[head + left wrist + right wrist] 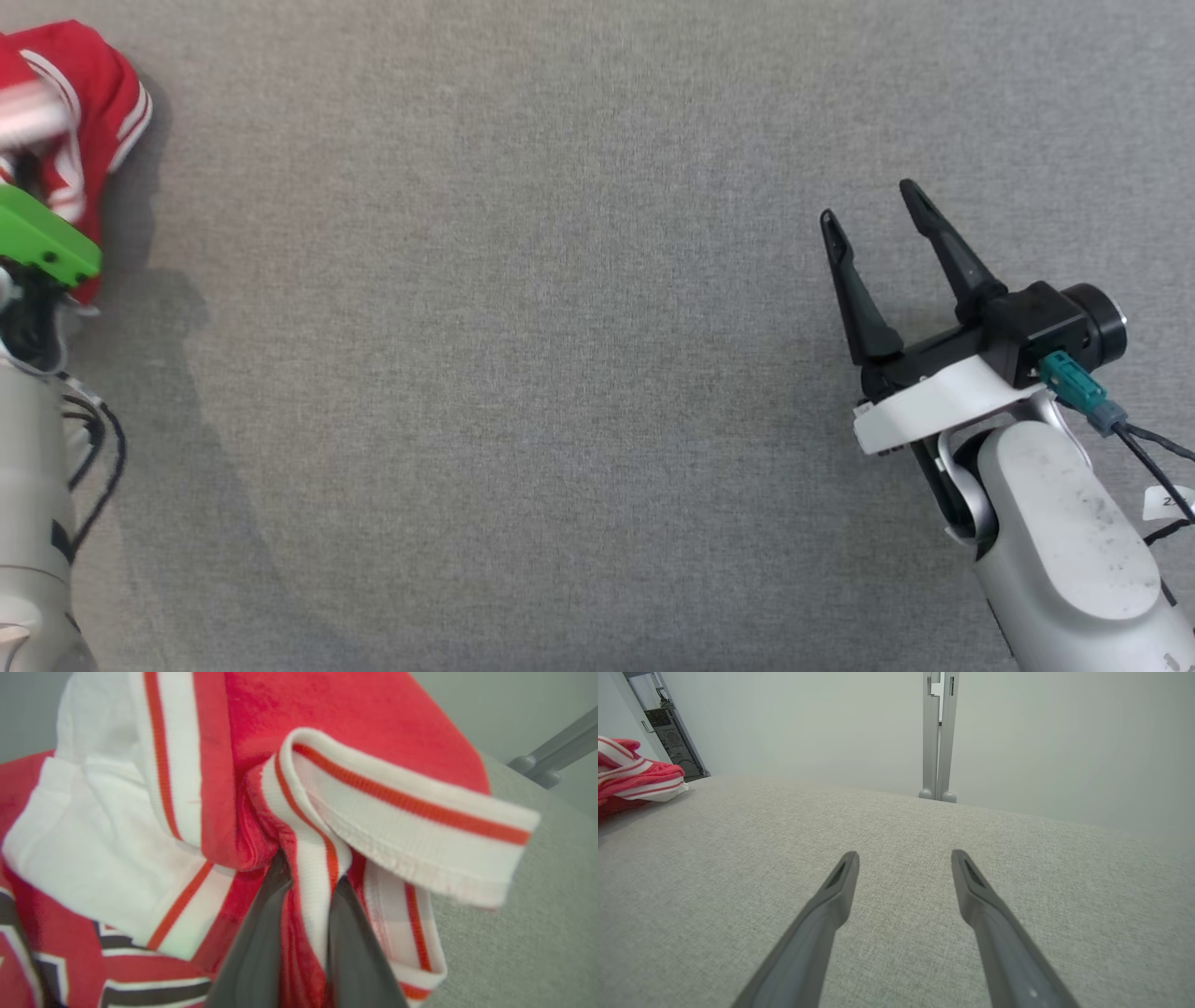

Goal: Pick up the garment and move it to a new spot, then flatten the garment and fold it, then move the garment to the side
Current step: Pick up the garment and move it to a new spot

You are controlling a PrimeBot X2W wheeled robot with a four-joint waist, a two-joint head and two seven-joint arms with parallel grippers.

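Note:
The garment (89, 103) is a red jersey with white and red striped trim, bunched at the far left top of the head view. In the left wrist view my left gripper (310, 870) is shut on a fold of the garment (355, 732), with a white striped band pinched between the two dark fingers. The garment's edge (637, 777) also lies at the left of the right wrist view. My right gripper (873, 207) stands open over bare grey cloth at the right, far from the jersey, with nothing between its fingers (843, 877).
A grey fabric table top (523, 373) spans the head view. A grey metal post (938, 737) rises behind the table's far edge before a pale wall. A dark rack (675, 742) stands at the back left. Cables hang from my left arm (37, 485).

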